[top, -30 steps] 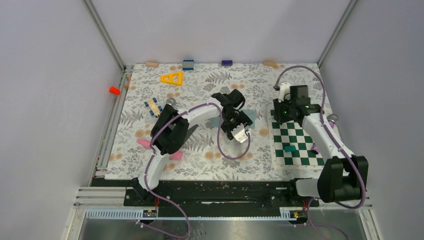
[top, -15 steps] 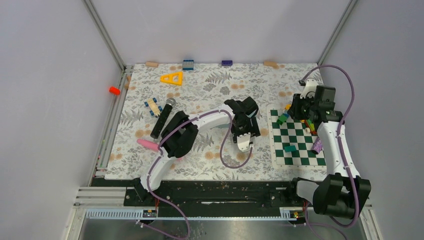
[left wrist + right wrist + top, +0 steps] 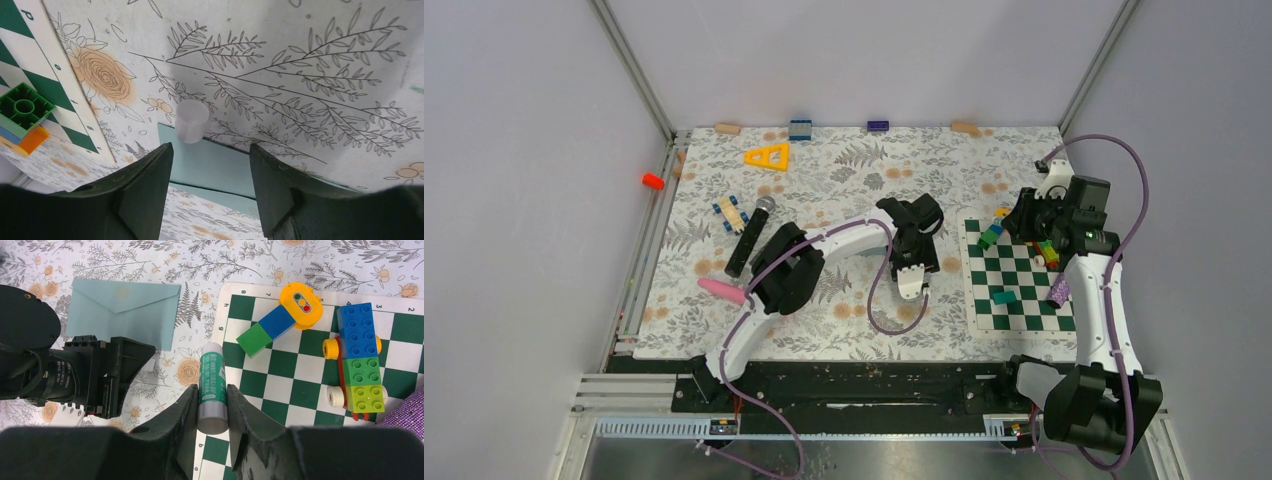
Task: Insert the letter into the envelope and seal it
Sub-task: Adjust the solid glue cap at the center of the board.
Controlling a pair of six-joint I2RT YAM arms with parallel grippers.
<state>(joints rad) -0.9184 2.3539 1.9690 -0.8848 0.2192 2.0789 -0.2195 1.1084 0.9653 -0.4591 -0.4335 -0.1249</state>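
While the right gripper (image 3: 211,396) pinches a green-and-white glue stick (image 3: 212,382) above the chessboard's (image 3: 300,376) left edge, the left gripper (image 3: 210,150) hangs with jaws apart, holding nothing, over a small white cap (image 3: 191,120) at the envelope's (image 3: 125,310) edge; the envelope lies flat, flap folded down, on the floral mat (image 3: 300,260) left of the chessboard.

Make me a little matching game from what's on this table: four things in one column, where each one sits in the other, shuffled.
Things
1. envelope
2. glue stick
3. yellow triangle
4. brick car

Places
A. resting on the chessboard mat
B. gripped by the right end effector
C. near the far edge of the flowered cloth
D. lying flat below the left end effector

Pairs: 1-D, 2-B, 3-C, 4-A
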